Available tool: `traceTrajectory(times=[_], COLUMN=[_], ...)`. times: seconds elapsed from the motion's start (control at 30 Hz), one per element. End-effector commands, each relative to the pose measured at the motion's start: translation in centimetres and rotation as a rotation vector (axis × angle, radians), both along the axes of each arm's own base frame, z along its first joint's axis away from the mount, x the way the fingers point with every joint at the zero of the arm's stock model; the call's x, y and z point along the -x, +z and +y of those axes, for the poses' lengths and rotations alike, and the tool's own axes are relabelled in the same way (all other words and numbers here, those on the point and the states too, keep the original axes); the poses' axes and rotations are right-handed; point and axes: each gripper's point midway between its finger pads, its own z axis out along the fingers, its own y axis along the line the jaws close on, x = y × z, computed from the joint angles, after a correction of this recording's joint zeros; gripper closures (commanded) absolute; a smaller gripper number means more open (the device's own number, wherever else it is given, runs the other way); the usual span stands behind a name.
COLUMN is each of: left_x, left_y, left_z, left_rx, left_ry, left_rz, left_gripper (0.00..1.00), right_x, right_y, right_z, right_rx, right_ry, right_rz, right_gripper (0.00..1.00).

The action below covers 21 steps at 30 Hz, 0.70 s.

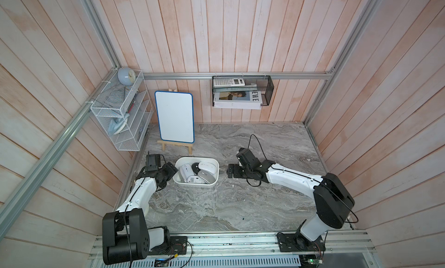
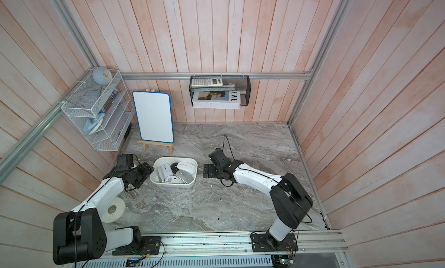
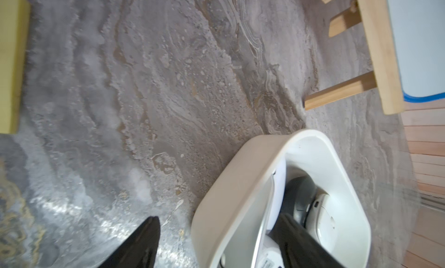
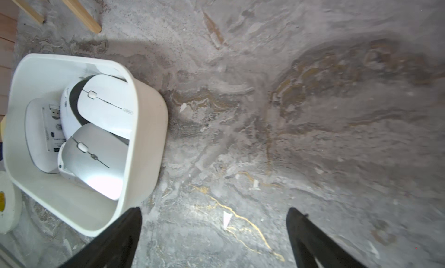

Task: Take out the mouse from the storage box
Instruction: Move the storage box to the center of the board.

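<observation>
Several mice point(image 1: 196, 173) lie heaped in the storage box point(image 1: 196, 185); none is out.

Storage box: a white tub standing upright, left of centre on the grey marbled table point(image 1: 240, 201), just nearer than the wooden easel point(image 1: 174, 145) and its whiteboard point(image 1: 174, 116).

Contents, from the right wrist view:
- A white mouse point(image 4: 106, 105) lies at the far right, buttons up.
- A silver mouse point(image 4: 96, 158) lies at the near right, buttons up.
- An upturned mouse point(image 4: 41, 134) lies at the left, underside showing.

Left gripper point(image 3: 218, 217): at the box's left rim, with jaws parted and astride the wall. One finger point(image 3: 144, 242) is outside over the table, the other point(image 3: 303, 245) inside above the mice. It clasps nothing. Whether the inner finger touches a mouse cannot be told.

Right gripper point(image 4: 214, 209): low over bare table just right of the box, with jaws spread wide and nothing between them.

Fixtures:
- A white wire rack point(image 1: 120, 115) hangs on the left wall, with a clock point(image 1: 125, 76) on top.
- A black mesh basket point(image 1: 266, 91) hangs on the far wall, holding a calculator point(image 1: 228, 82) and a magazine point(image 1: 237, 99).
- A tape roll point(image 2: 113, 210) sits at the near left, beside the left arm.
</observation>
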Motion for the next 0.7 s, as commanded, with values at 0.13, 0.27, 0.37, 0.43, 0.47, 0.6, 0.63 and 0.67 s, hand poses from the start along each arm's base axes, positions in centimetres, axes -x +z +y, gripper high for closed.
traceTrajectory(times=[0.13,0.27,0.37,0.43,0.47,0.6,0.63,0.67], left_x=[-1.5,-1.7,-1.9,-2.1,-2.2,-2.7,-2.8,-3.0], left_y=[0.1,0.2,0.7,1.1,1.4,1.9,1.9,2.0], left_z=[-4.6,-7.2,-9.4,-10.7,-11.5,-14.2,-14.9,-15.5], left_rx=[0.052,0.05,0.044,0.059,0.063,0.054,0.053,0.055], left_ry=[-0.159,-0.225,-0.279,-0.302,-0.317,-0.383,-0.4,-0.41], left_rz=[-0.067,-0.075,-0.083,-0.099,-0.111,-0.127,-0.125,-0.128], left_gripper=[0.19,0.19,0.19,0.2,0.2,0.22,0.22,0.22], right_x=[-0.3,-0.4,-0.4,-0.5,-0.5,-0.6,-0.6,-0.6], right_y=[-0.7,-1.0,-1.3,-1.5,-1.7,-2.4,-2.4,-2.5], right_z=[5.0,5.8,5.7,5.1,4.6,2.7,2.2,1.6], right_rx=[-0.115,-0.128,-0.119,-0.095,-0.078,-0.059,-0.06,-0.057], right_ry=[0.049,0.057,0.053,0.04,0.031,-0.004,-0.007,-0.013], right_rz=[0.084,0.098,0.1,0.094,0.093,0.105,0.11,0.116], right_gripper=[0.02,0.02,0.02,0.02,0.02,0.03,0.03,0.03])
